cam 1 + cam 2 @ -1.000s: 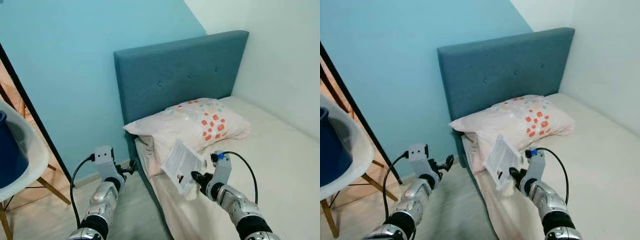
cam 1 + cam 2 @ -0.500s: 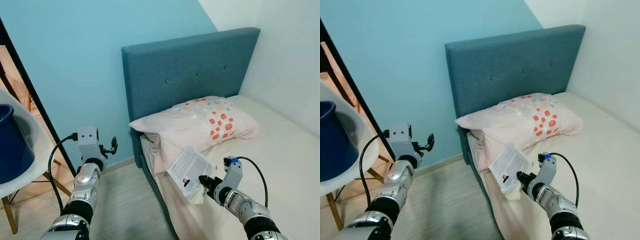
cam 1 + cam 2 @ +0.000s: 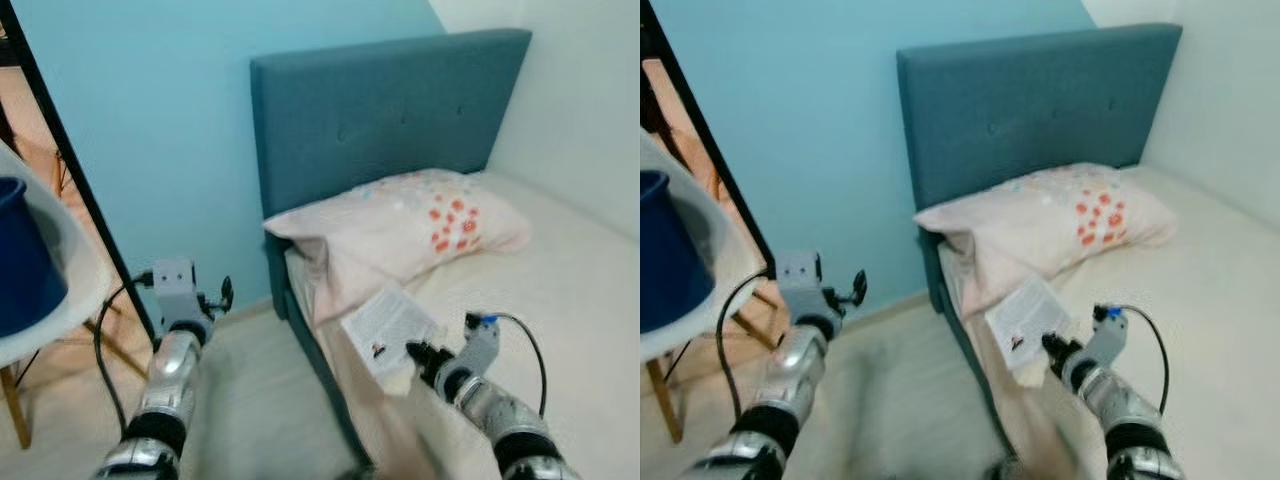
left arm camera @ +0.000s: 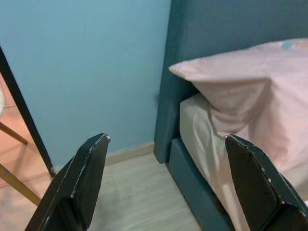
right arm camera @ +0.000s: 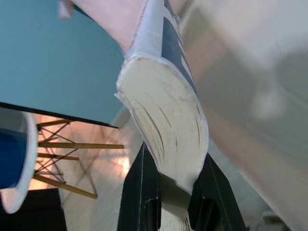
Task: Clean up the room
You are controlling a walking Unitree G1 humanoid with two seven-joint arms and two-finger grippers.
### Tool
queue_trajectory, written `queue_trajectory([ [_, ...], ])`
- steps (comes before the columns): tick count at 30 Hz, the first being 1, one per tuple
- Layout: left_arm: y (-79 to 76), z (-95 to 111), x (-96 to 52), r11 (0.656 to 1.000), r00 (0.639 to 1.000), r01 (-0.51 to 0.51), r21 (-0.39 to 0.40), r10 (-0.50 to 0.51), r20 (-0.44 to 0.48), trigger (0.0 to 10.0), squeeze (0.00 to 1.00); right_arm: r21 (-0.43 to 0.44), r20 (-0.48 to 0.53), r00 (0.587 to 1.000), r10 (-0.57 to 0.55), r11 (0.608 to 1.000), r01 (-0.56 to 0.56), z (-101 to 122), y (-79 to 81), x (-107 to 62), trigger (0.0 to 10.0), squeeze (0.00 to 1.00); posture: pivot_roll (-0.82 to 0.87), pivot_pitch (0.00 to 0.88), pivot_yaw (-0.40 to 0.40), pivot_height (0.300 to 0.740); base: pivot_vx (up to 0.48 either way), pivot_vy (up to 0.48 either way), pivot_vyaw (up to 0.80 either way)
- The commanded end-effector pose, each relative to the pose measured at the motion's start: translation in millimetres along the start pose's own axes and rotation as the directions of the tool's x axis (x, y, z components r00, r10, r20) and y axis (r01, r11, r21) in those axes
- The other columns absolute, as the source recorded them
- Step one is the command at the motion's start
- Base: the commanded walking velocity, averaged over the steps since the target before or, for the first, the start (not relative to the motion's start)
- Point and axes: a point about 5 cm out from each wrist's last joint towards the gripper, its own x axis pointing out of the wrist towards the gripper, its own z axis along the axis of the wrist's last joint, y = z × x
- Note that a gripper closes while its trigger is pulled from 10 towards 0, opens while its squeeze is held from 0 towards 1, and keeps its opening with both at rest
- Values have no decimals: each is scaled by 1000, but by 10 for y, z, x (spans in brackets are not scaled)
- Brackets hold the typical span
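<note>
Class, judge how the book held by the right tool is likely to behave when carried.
The book, a thick paperback, probably flexes somewhat. Pinched at one edge by the right tool, it may sag or slip. Pages could fan open.

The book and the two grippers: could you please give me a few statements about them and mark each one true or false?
1. The right gripper is shut on the book. True.
2. The left gripper is holding the pillow. False: it is open and holds nothing, out beside the bed.
3. The book is held over the near edge of the bed, below the pillow. True.
4. The headboard is red. False: it is teal blue.
5. A blue bucket sits on the white chair to the robot's left. True.
</note>
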Motion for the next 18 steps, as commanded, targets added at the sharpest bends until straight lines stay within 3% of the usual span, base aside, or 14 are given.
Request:
queue_trajectory([
  [1,29,-13,-22,1000,1000,-8,-18,8,-6,10000,0,-34,20,1000,-12,999,12,55,3,4,10000,0,-84,13,-2,585,0,0,0],
  [10,122,-64,-164,1000,1000,-7,5,7,-19,10000,0,-10,37,998,-60,998,60,68,-117,-46,10000,0,-56,98,15,550,0,0,0],
  [12,177,-83,-259,1000,1000,-2,25,3,-30,10000,0,-77,30,995,-95,992,97,129,-217,-98,10000,0,-21,161,31,540,0,0,0],
  [16,233,-69,-349,999,999,2,42,-1,-33,10000,0,-129,38,993,-113,985,117,212,-269,-137,10000,0,-8,191,39,535,0,0,0],
  [18,287,-26,-387,999,999,-1,54,3,-37,10000,0,-284,34,990,-140,948,144,322,-265,-137,10000,0,-2,214,42,535,0,0,0],
])
